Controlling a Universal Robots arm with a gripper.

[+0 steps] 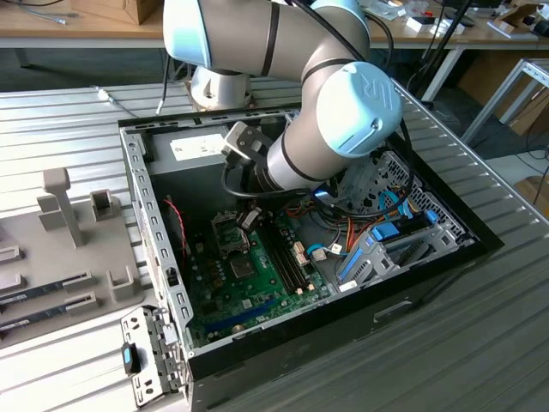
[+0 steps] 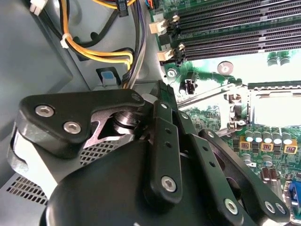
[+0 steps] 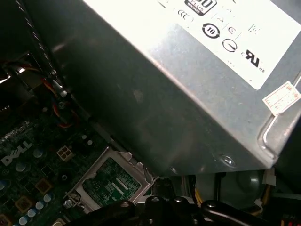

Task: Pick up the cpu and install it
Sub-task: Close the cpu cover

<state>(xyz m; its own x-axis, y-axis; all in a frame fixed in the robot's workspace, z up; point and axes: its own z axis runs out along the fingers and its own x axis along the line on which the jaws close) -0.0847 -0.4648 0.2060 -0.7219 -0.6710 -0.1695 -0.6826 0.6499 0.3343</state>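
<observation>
So the arm is bent right down into the open computer case (image 1: 480, 236), which lies on its side on the ribbed metal table (image 1: 429, 360). Lying that way it leaves the motherboard (image 1: 257, 296) facing up, so it can be reached from above.

The claw (image 1: 250, 218) hangs just over the processor socket (image 1: 230, 230), in the corner of the board close to the grey power supply box (image 1: 202, 148). That box takes up most of the first wrist view, so the wrist is tucked close beside it. My guess is that's why the arm comes in at such a steep angle: there isn't much room between the box and the memory slots (image 2: 235, 28).

In the first wrist view the socket has its metal frame around a green field with printed lettering on it, but I can't tell from that if it's filled. The claw's black linkage sits in front of the tips in the second wrist view, but it's clenched. I also can't say for sure where the cpu is. If it's anywhere near, it would be under the claw.

Off to the exterior view's left there's a grey tray (image 1: 86, 249) with holders, and a couple of memory sticks (image 1: 43, 287) are parked in it.
</observation>
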